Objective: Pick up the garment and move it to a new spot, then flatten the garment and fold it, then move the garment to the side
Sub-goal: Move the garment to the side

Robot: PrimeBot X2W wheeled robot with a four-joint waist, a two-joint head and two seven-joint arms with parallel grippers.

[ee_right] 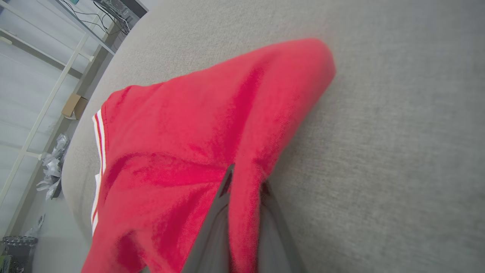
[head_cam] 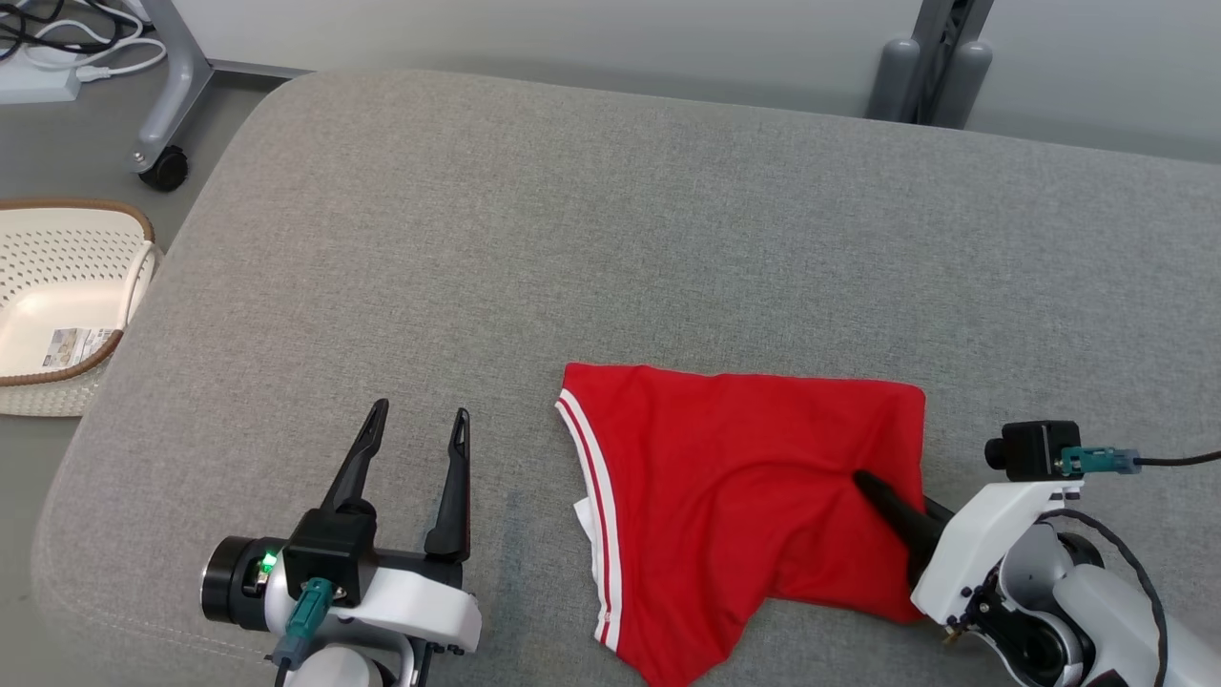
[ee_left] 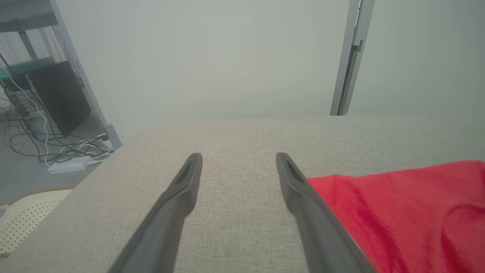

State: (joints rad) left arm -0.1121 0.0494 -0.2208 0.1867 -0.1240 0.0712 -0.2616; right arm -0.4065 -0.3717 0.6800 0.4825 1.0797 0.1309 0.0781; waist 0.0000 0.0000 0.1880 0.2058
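A red garment (head_cam: 725,496) with white-striped trim is lying on a grey fabric cushion (head_cam: 572,239), sitting toward 5 o'clock in the head view. Its striped edge is facing 9 o'clock, and wrinkles are running across its middle.

The right gripper (head_cam: 863,482) is reaching in from 4 o'clock. Its two dark fingers are pinching together on a raised fold of cloth near the garment's 3 o'clock side. In the right wrist view, the red fabric is squeezing up between those fingers (ee_right: 212,235) and bunching around them.

The left gripper (head_cam: 422,410) is sitting at 7 o'clock, near the striped edge but apart from it. Its fingers are spreading wide, pointing toward 12 o'clock and gripping nothing. In the left wrist view, bare cushion is showing between the parted fingers (ee_left: 182,197), with the garment lying off at 4 o'clock.

A cream perforated basket (head_cam: 67,286) is resting on the floor at 9 o'clock, beyond the cushion's rounded edge. A black caster wheel (head_cam: 162,170) on a grey frame is standing at 10 o'clock.
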